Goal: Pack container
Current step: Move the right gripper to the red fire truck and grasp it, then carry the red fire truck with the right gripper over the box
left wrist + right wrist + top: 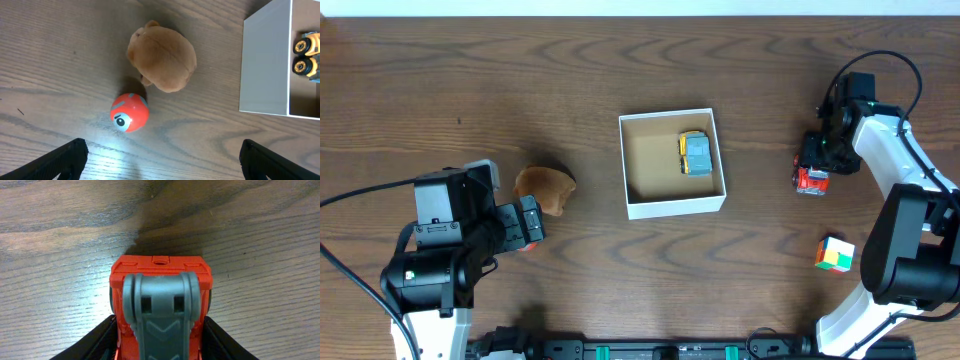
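The container (676,206), a small square box with white walls and a brown inside, stands mid-table with a yellow and blue toy truck (695,153) in it. Its white wall (265,65) and the truck's wheels (306,52) show in the left wrist view. My left gripper (525,225) is open and empty (162,167), well above a red ball (129,112) that lies next to a brown plush toy (161,57) (545,187). My right gripper (813,160) is shut (161,345) on a red and grey toy vehicle (160,285) (810,181), right of the container at table level.
A multicoloured cube (834,254) lies at the front right, near the right arm's base. The bases of both arms stand along the front edge. The table is dark wood.
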Motion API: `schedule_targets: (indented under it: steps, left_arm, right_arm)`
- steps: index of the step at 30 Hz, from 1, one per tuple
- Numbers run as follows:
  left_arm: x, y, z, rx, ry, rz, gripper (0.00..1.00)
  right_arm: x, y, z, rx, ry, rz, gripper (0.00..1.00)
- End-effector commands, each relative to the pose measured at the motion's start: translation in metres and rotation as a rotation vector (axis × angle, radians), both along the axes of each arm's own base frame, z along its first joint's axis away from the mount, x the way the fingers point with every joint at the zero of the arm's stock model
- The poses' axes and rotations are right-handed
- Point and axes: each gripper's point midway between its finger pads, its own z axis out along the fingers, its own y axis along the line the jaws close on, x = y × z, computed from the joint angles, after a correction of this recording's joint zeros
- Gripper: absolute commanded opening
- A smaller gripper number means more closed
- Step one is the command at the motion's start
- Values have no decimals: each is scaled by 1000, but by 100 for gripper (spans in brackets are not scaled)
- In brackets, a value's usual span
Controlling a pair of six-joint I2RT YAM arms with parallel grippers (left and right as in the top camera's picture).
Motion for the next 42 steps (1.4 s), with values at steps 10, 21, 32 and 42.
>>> schedule_targets:
  steps: [10,21,32,42]
  left_arm:
    - [2,-2,6,-2,-15,-16,98]
    - [2,-2,6,-2,-15,-16,98]
    - [2,-2,6,-3,-15,-16,98]
    - [2,-2,6,-3,-15,-16,98]
  right_arm:
    - [4,31,14,-8,-35,85,1]
    - [6,57,82,-41,-205,136,1]
    - [-10,136,164,38,-445,243,1]
    - [-37,247,198,133,-609,325,1]
